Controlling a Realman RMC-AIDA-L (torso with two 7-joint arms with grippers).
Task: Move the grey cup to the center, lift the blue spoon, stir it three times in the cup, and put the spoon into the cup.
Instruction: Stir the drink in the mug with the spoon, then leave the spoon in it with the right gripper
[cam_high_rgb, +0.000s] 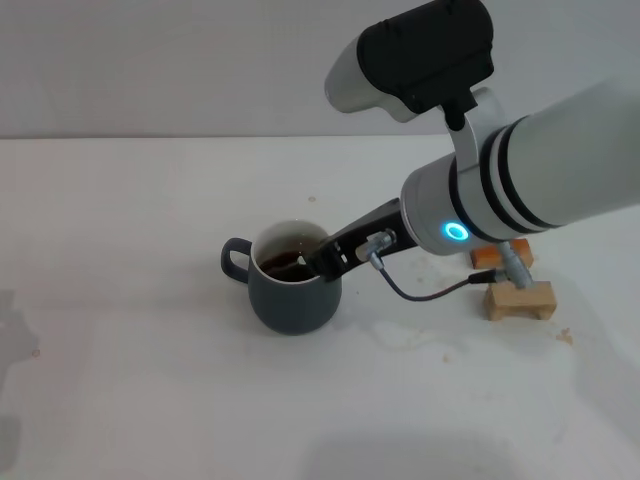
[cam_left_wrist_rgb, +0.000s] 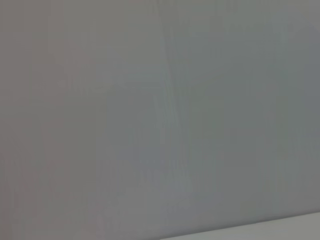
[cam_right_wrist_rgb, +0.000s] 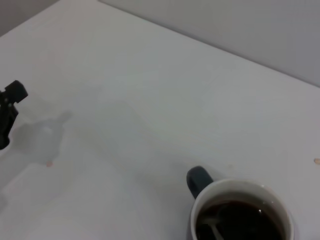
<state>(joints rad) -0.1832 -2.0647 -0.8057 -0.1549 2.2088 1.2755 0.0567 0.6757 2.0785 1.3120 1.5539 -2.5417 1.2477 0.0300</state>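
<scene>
Head view: you've got the grey cup (cam_high_rgb: 293, 290) upright near the middle of the white surface (cam_high_rgb: 150, 380), handle toward the robot's left, dark liquid inside. Right end effector (cam_high_rgb: 318, 260) sits at the cup's rim on the robot's-right side, tip dipping over the opening; you can't tell whether it's clenched or released, fingers hidden against the dark liquid. Right wrist view looks down into the cup (cam_right_wrist_rgb: 240, 215): a slim pale shape, prob. the blue spoon (cam_right_wrist_rgb: 215, 231), lies in the liquid, handle colour not readable. Two wooden blocks (cam_high_rgb: 520, 298) sit on the surface well to the robot's right of the cup, partly behind the right arm. Left end effector isn't visible; left wrist view shows only blank grey wall.
</scene>
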